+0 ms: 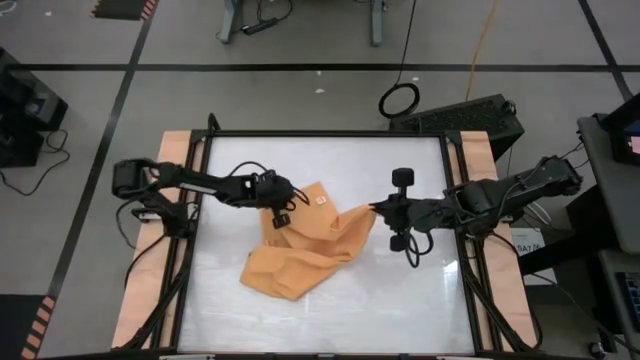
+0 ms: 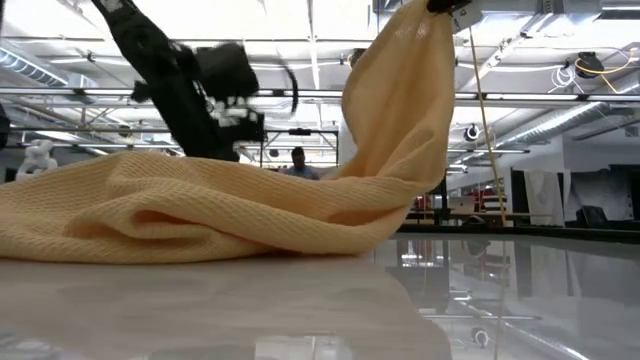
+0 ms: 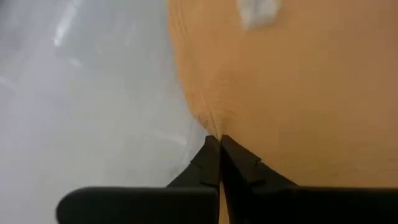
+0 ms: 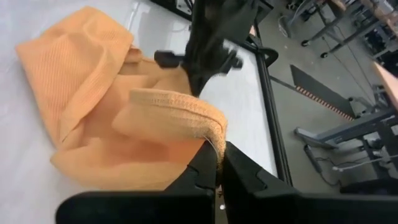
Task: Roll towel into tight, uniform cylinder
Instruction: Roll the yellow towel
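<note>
We've got the towel (image 1: 305, 255) in a crumpled heap near the middle of the white tabletop (image 1: 400, 310), nowhere near flat and no roll begun yet. It's a soft, waffle-textured cloth, and we'd judge it light and floppy: it sags and folds wherever it isn't supported, so it won't hold any shape by itself. On this glossy surface it could slide instead of rolling, so we'd expect to need tension from both ends. The hemmed edges and corners look like the best places to pinch, since the stitched border gives the fingers something firm to bite.

Now the fingers. The right gripper (image 4: 219, 155) is clenched on a hemmed edge of the cloth, with the border curling over its fingertips; in the low view that part of the cloth hangs high above the tabletop like a sail. The left gripper (image 3: 217, 138) sits at the far side of the heap, near the small white tag (image 1: 321, 200), its fingers pressed together right at the towel's edge. A small pucker gathers at the tips, so we'd say it has nipped the fabric there, though it's a thin bite
</note>
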Tool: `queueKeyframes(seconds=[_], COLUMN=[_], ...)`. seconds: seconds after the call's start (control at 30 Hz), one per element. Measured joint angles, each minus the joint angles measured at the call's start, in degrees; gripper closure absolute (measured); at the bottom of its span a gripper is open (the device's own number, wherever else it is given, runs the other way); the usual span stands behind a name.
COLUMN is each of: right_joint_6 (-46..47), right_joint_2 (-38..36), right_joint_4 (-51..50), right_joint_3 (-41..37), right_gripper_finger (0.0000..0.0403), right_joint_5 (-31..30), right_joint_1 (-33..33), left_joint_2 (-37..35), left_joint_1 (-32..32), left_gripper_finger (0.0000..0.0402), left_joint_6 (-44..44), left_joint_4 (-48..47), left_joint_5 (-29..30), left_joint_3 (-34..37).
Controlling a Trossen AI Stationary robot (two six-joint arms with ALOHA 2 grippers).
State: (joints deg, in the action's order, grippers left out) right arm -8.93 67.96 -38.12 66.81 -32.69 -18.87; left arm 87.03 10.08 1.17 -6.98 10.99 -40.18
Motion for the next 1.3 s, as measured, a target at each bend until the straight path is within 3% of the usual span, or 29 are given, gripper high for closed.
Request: queueKeyframes(seconds=[0.3, 0.37, 0.5, 0.57, 0.8, 0.9, 1.13, 1.3], right_joint_6=[9.1, 12.8, 20.9, 23.5, 24.3, 24.3, 23.1, 21.6], right_joint_2=[2.9, 3.2, 3.4, 3.4, 3.4, 3.4, 3.4, 3.4], right_joint_4=[-2.0, -4.9, -13.1, -16.5, -19.0, -19.1, -19.0, -19.0], right_joint_3=[0.0, 0.0, 0.0, 0.0, 0.0, 0.0, 0.0, 0.0], right_gripper_finger=[0.0401, 0.0401, 0.0401, 0.0401, 0.0401, 0.0401, 0.0401, 0.0401], right_joint_5=[-0.6, -0.6, -0.2, -0.2, 0.1, 0.3, 7.6, 7.7], right_joint_1=[1.0, 1.3, 1.2, 1.0, -0.3, -0.6, -0.8, -0.8], left_joint_2=[-21.4, -26.2, -33.6, -35.3, -32.2, -28.0, -18.5, -18.0], left_joint_1=[-7.3, -9.9, -16.0, -19.6, -29.0, -31.2, -34.7, -31.6], left_gripper_finger=[0.0399, 0.0399, 0.0399, 0.0399, 0.0383, 0.0354, 0.0273, 0.0237], left_joint_6=[2.0, 5.0, 13.3, 16.8, 25.7, 29.8, 32.9, 31.9], left_joint_4=[-4.0, -6.6, -12.6, -15.2, -20.6, -20.3, -20.5, -20.5], left_joint_5=[14.9, 14.0, 2.7, -0.2, 0.0, -1.0, -6.7, 5.2], left_joint_3=[-0.1, -0.1, -0.1, -0.1, -0.1, -0.1, -0.1, -0.1])
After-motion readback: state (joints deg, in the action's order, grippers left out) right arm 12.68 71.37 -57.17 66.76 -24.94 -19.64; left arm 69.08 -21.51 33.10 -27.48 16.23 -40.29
